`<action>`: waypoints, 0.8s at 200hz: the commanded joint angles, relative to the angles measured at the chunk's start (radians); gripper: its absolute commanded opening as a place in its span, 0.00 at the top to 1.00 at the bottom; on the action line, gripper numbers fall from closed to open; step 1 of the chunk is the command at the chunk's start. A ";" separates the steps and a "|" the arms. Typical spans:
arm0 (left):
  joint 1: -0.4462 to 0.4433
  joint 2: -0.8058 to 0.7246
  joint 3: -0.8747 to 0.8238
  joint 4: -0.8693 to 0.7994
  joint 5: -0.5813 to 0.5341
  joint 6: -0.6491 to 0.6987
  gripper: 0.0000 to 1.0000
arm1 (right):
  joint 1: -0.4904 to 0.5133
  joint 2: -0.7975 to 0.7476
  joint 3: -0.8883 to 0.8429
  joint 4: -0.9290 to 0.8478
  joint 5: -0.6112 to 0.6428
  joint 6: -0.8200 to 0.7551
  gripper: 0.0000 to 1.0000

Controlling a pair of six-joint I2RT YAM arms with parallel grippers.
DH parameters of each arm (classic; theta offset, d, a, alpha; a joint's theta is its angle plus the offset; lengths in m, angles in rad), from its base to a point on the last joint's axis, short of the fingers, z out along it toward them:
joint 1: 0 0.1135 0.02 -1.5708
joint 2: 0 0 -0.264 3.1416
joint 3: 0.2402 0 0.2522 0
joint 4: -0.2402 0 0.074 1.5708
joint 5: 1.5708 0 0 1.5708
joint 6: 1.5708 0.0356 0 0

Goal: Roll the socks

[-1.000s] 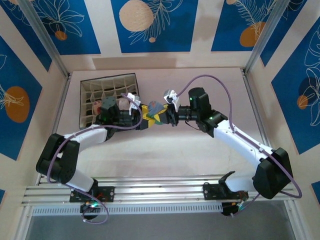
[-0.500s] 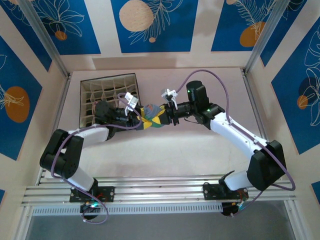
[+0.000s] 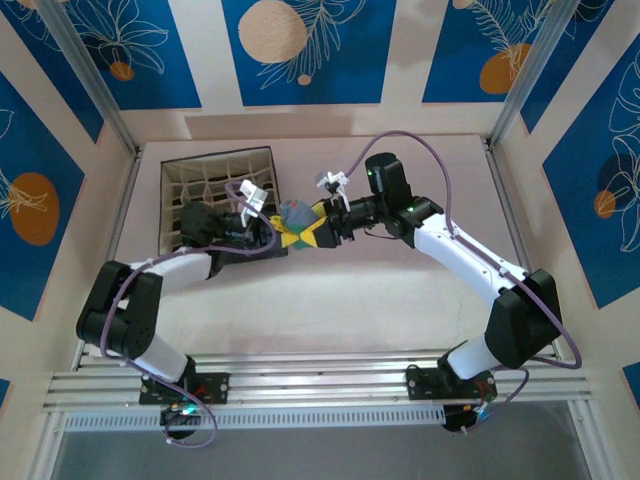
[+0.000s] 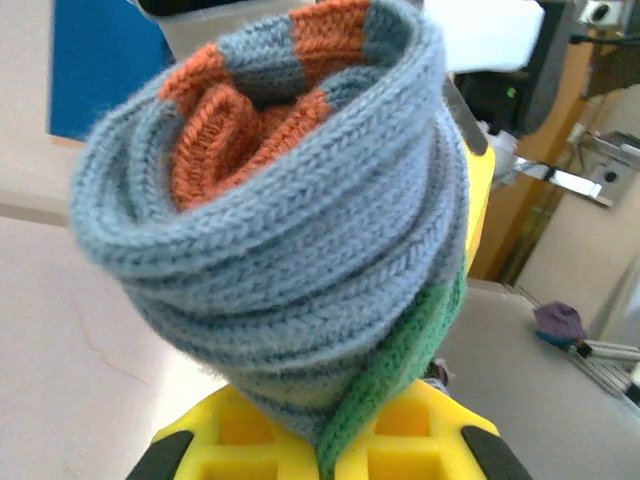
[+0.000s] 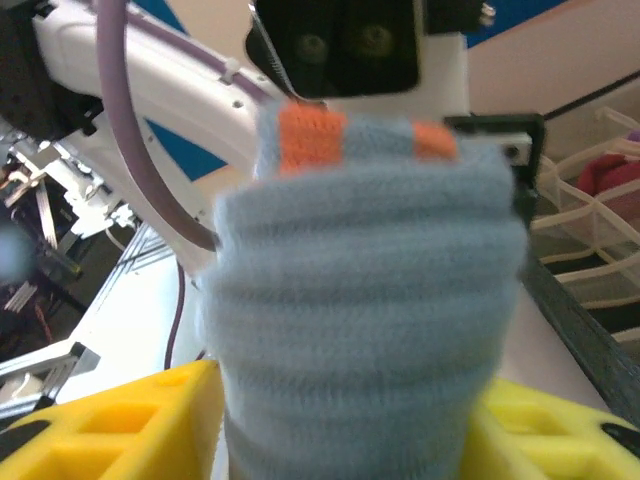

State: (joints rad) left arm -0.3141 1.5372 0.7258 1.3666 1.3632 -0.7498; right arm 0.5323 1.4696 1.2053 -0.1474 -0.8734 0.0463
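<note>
The grey-blue sock (image 3: 293, 213), with an orange cuff and a green toe, is rolled into a tight bundle. It hangs above the table between my two grippers, just right of the organizer tray. In the left wrist view the roll (image 4: 290, 200) stands up out of my left gripper (image 4: 330, 445), whose yellow fingers (image 4: 250, 440) are shut on its lower end. My right gripper (image 5: 345, 420) faces it from the other side, yellow fingers (image 5: 130, 420) apart, with the roll (image 5: 365, 320) between them. From above, the left gripper (image 3: 278, 232) and right gripper (image 3: 320, 226) nearly meet.
A dark organizer tray (image 3: 215, 168) with a grid of pale compartments lies at the back left, and my left arm reaches across its near right corner. Its wall (image 5: 575, 330) is close on the right in the right wrist view, with maroon fabric (image 5: 612, 172) in one cell.
Both grippers carried the sock roll up a little. The left gripper closed on the roll. The right gripper's fingers spread apart.
</note>
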 commanded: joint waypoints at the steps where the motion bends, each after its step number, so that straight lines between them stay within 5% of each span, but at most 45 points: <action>1: 0.068 -0.075 -0.023 -0.013 -0.095 0.051 1.00 | -0.032 -0.028 0.014 -0.019 0.079 0.028 0.40; 32: 0.107 -0.208 -0.027 -0.478 -0.187 0.384 1.00 | -0.060 -0.049 0.006 -0.010 0.164 0.042 0.36; 52: 0.105 -0.313 0.050 -1.042 -0.380 0.754 1.00 | -0.061 -0.034 0.001 -0.012 0.311 0.088 0.33; 70: 0.115 -0.333 0.110 -1.281 -0.546 0.880 1.00 | -0.057 0.022 0.026 -0.045 0.442 0.170 0.33; 112: 0.122 -0.272 0.152 -1.414 -0.870 0.871 1.00 | 0.017 0.257 0.187 -0.149 0.582 0.259 0.42; 160: 0.150 -0.174 0.164 -1.388 -0.973 0.821 1.00 | 0.065 0.515 0.409 -0.255 0.594 0.286 0.42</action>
State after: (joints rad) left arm -0.1879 1.3296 0.8612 0.0067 0.4908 0.0704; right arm 0.5831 1.9064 1.5112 -0.3046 -0.2974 0.3012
